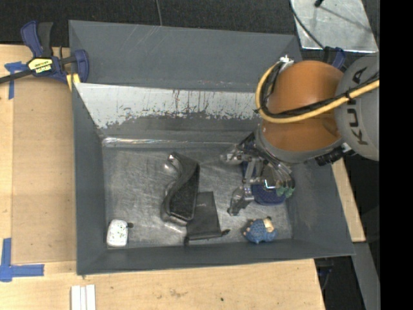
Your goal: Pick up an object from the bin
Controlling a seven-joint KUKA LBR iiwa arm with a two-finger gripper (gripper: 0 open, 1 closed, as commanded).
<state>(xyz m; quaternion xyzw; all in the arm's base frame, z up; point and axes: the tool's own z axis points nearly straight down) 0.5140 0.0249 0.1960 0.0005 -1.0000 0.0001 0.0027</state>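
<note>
Grey metal bin (87,173). Five loose things on its floor, one of each kind. Landmark: flat black rectangular pad (206,217), lying around mid-floor, close to the near wall.

Nearest row:
- One small white blocky piece with dark specks (117,232), well to the left of the black pad, in the near left corner, apart from the rest.
- One lumpy blue toy with pale yellow bits (259,230), near the pad's right side, a gap between them.

Next back:
- One dark curved tool with a shiny silver end (182,189), lying against the pad's far left edge, slanted, silver end pointing away toward the far wall.

Further back:
- One dark blue round thing (274,197), right of the pad and just beyond the blue toy.
- The gripper (253,189) hangs low over this blue round thing's left side, and its metal parts cover some of it. I cannot tell whether the pincer is wide or narrow, or whether it grips the blue thing.

Above and beyond:
- Orange domed cover (300,108) on the wrist, to the far right of the pad, with a yellow cable (284,113) looped round it.
- Pale arm casing (369,102) carries the black letters "KU"; the rest of the word is cut off.
- The bin's far wall is streaked with dark scratches.
</note>
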